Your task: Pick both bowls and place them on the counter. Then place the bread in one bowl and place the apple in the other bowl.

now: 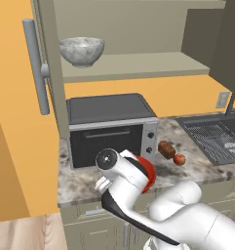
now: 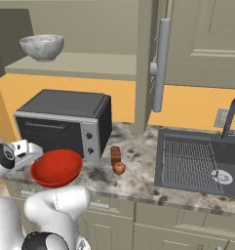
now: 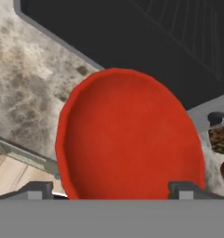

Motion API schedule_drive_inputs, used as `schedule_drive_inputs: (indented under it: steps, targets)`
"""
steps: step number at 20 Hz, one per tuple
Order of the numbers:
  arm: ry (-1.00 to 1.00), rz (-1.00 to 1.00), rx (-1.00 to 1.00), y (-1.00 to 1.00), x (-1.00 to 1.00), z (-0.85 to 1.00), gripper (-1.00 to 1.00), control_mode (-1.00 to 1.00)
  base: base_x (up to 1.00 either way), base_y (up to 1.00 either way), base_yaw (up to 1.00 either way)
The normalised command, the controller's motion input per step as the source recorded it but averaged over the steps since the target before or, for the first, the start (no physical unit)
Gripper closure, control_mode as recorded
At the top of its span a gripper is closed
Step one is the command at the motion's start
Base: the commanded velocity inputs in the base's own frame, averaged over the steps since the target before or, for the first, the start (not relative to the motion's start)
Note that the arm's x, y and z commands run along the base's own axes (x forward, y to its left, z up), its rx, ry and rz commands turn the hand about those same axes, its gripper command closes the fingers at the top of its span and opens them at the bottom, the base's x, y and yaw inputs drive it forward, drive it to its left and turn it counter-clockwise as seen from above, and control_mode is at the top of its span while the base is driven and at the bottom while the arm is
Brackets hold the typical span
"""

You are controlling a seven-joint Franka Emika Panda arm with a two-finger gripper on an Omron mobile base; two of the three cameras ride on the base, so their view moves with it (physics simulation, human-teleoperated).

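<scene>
Red bowl [image 3: 127,139]: on counter [image 3: 25,93], beneath spread-apart pincer [image 3: 111,188]. Marbled bowl [image 1: 81,51]: shelved far above. Bread [image 2: 115,154], apple [image 2: 119,168]: unbowled beyond.

The arm [image 1: 187,210] is glossy white with rounded, bulbous links and a black seam band along the lower centre of the left base view. A black disc cap [image 1: 107,158] with a small screw-like mark tops one joint.
</scene>
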Motion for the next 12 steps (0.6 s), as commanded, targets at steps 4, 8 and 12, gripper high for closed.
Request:
schedule_drive_inputs:
  steps: [4,8,12]
  targets:
    - [0.0,0.0,0.0,-0.31,-0.3,0.73,-1.0,-1.0,0.0,0.0,0.0]
    - [0.0,0.0,0.0,-0.27,-0.45,0.87,-1.0,-1.0,0.0,0.0,0.0]
    - [0.0,0.01,0.01,-0.39,-0.37,0.8,-1.0,-1.0,0.0,0.0,0.0]
